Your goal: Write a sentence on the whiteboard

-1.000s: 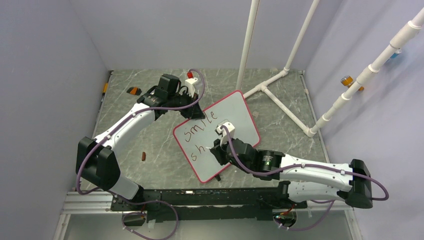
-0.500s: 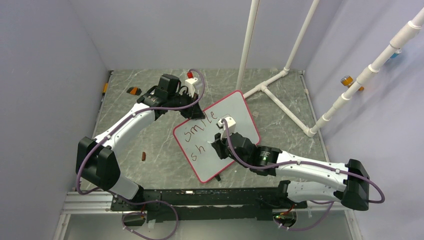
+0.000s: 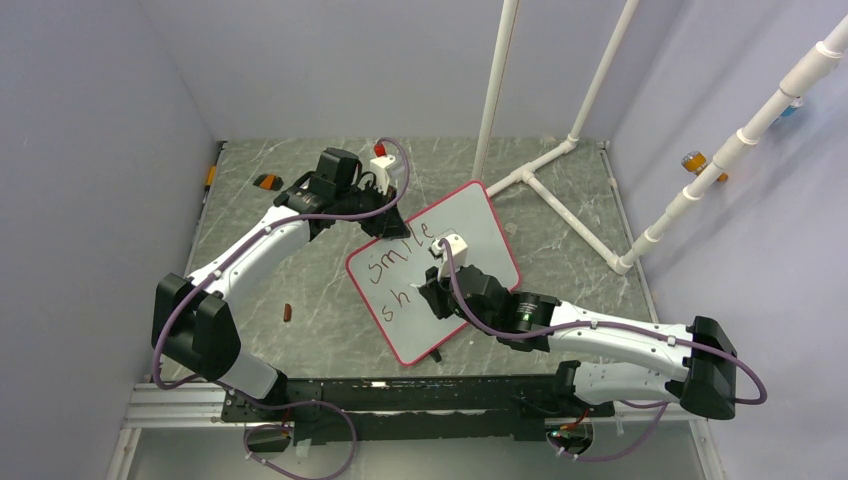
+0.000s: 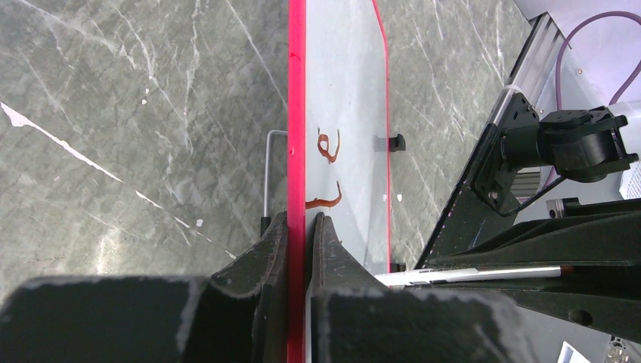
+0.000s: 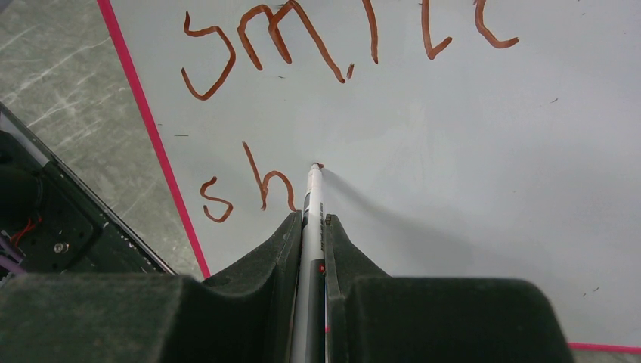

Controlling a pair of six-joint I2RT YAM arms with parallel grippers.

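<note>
The whiteboard (image 3: 470, 225) lies tilted on the marbled table, white with a red-pink rim. The sentence (image 3: 398, 262) on it reads "smile" with "sh" below; both lines show in the right wrist view (image 5: 302, 45). My left gripper (image 3: 385, 222) is shut on the board's far rim (image 4: 296, 151). My right gripper (image 3: 437, 290) is shut on a white marker (image 5: 311, 227); its tip (image 5: 317, 165) touches the board just right of "sh". The board fills the right wrist view (image 5: 469, 136).
White PVC pipes (image 3: 560, 160) stand and lie at the back right. A small brown object (image 3: 288, 313) lies on the table left of the board, an orange-black one (image 3: 267, 181) at the back left. A black clip (image 3: 436, 352) sits at the board's near edge.
My right gripper with the marker has shifted slightly toward the back over the board beside "sh". The left arm has not moved.
</note>
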